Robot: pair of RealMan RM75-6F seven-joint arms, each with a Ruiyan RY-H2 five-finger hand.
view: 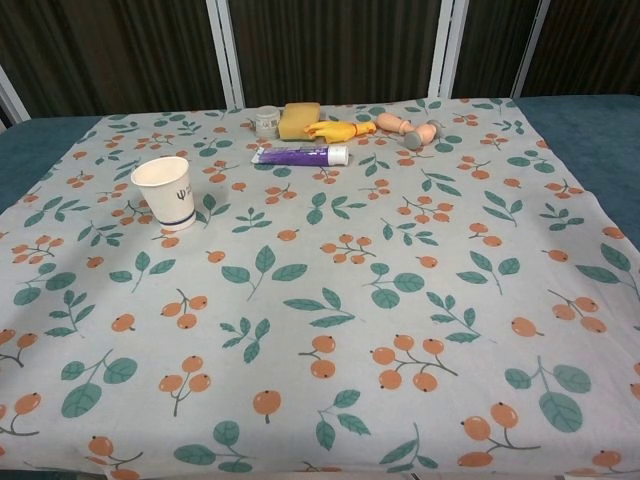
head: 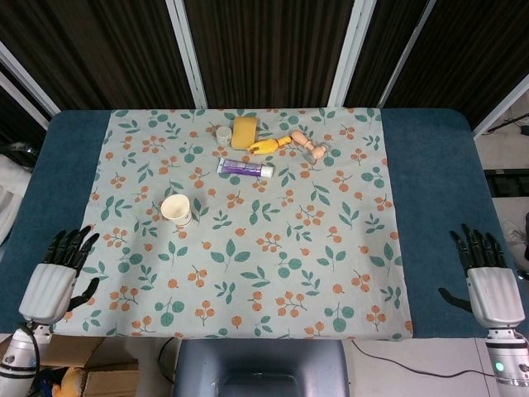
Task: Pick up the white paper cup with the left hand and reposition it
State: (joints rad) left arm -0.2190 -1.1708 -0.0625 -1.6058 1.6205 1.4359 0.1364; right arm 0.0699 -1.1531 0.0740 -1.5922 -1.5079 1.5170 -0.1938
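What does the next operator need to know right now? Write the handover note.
Left hand: open, holds nothing, at the near left edge of the floral cloth, apart from the cup.
Right hand: open, holds nothing, over the blue table cover at the near right.
White paper cup: upright on the cloth, left of centre, untouched.
Done: nothing. Left: reach, grip, lift and reposition the cup.

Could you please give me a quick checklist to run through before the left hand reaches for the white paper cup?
1. White paper cup upright, mouth up: ok.
2. Left hand holding nothing, fingers apart: ok.
3. Cloth between left hand and cup bare: ok.
4. Purple tube lies well apart from the cup: ok.
5. Right hand at the table's far right edge, out of the way: ok.
6. Cup empty inside: cannot tell.
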